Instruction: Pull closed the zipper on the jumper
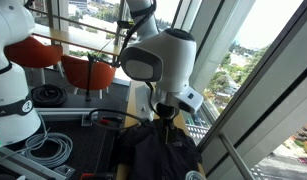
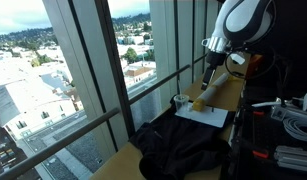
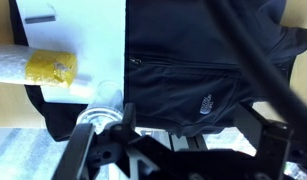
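Observation:
A black jumper (image 3: 193, 70) lies crumpled on the wooden counter by the window; it shows in both exterior views (image 1: 158, 152) (image 2: 183, 145). In the wrist view a thin zipper line (image 3: 193, 64) runs across it, with a small pull at its left end (image 3: 134, 61), and a small white logo (image 3: 206, 103) sits below the line. My gripper (image 3: 193, 135) is open, its two dark fingers spread wide with nothing between them. It hovers above the jumper without touching it, as both exterior views (image 1: 169, 122) (image 2: 212, 66) show.
A white sheet (image 3: 88, 35) (image 2: 205, 116) lies on the jumper with a white bubble-wrapped tube with a yellow end (image 3: 51, 68) (image 2: 199, 103) and a clear cup (image 3: 101, 100) (image 2: 180, 101) next to it. Window frames (image 2: 93, 90) border the counter. Cables and coils (image 1: 53, 148) lie on the black table.

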Motion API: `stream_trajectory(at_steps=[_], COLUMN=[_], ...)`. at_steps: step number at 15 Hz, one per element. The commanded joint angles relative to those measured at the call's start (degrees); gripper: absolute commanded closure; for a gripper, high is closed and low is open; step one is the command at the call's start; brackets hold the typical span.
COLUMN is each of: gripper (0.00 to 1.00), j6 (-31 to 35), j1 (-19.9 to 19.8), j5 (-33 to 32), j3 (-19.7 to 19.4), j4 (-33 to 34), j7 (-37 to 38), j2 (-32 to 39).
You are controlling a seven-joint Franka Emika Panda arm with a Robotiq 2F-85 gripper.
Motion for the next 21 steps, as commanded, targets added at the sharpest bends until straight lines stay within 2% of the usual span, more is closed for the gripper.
stream_trajectory(at_steps=[1,5,10,11,14,21], gripper=[0.0,0.0,0.0,0.0,0.0,0.0], j6=[1.2,1.7,2.1,3.2,4.4,7.1], j1=[-1.2,-3.0,-5.2,-10.3,-13.0,-13.4], j5=[6.4,9.0,8.5,2.7,-2.3,-11.3], j3=[1.2,2.0,2.2,6.5,8.2,8.1], j4=[6.1,10.3,16.3,16.9,20.0,25.1], j7=[-5.5,-8.0,-7.6,-3.4,-0.7,6.9], j2=[8.0,15.1,23.5,24.7,29.0,36.2])
